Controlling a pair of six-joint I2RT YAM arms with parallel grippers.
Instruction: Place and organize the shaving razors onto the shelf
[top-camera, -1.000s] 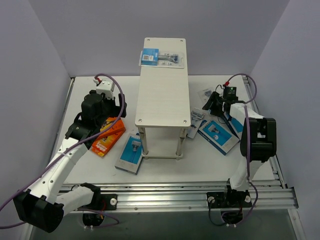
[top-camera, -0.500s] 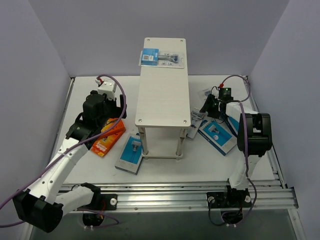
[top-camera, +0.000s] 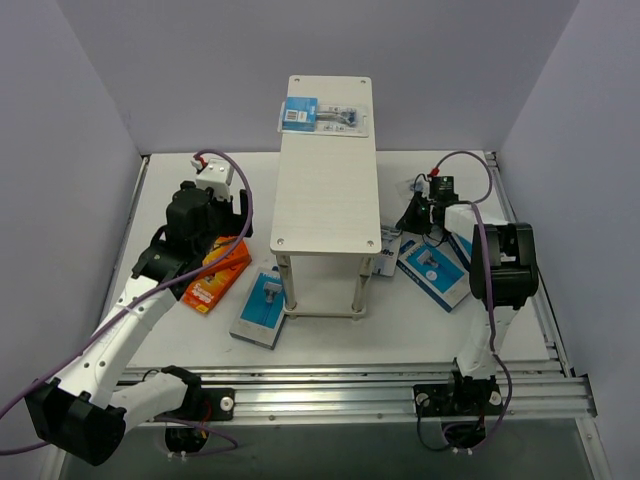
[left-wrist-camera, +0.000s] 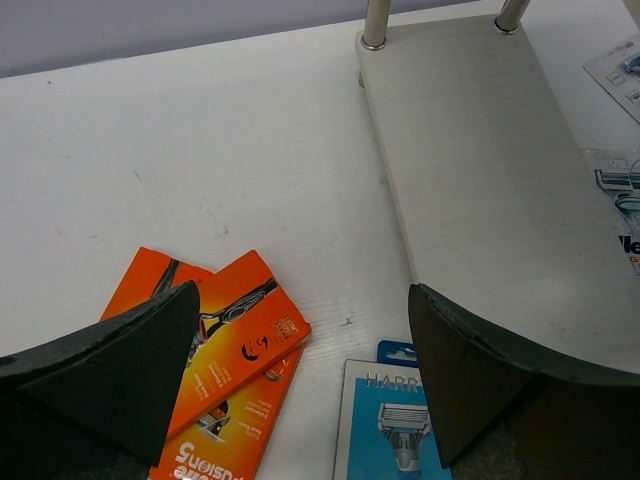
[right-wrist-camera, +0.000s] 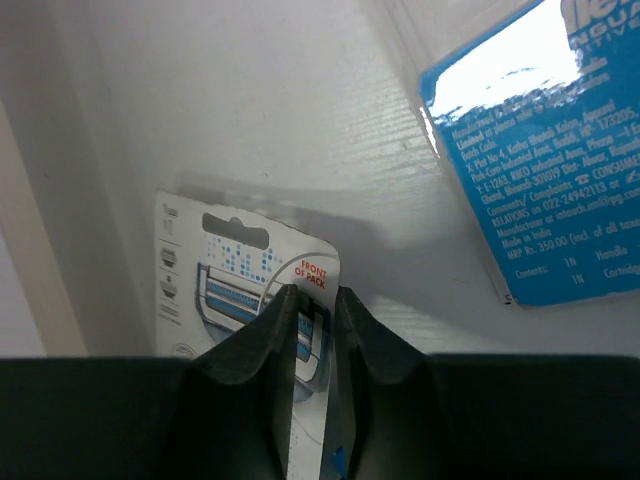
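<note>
Between the R gripper (right-wrist-camera: 308, 300) fingers, a white pack (right-wrist-camera: 215, 270) is sitting pinched by its edge, jaws nearly together on it. Up-right of the tips, a blue card pack (right-wrist-camera: 530, 170) is lying flat. L gripper (left-wrist-camera: 300, 300) is hanging w/ jaws wide apart, holding nothing. Orange boxes (left-wrist-camera: 225, 340) are lying under its left finger, a blue box (left-wrist-camera: 395, 420) by its right, shelf (left-wrist-camera: 480, 170) just beyond. A blister pack (top-camera: 322, 115) is resting on the shelf's far end.

Bright even light, soft shadows, right-wrist view sharp enough to read print
</note>
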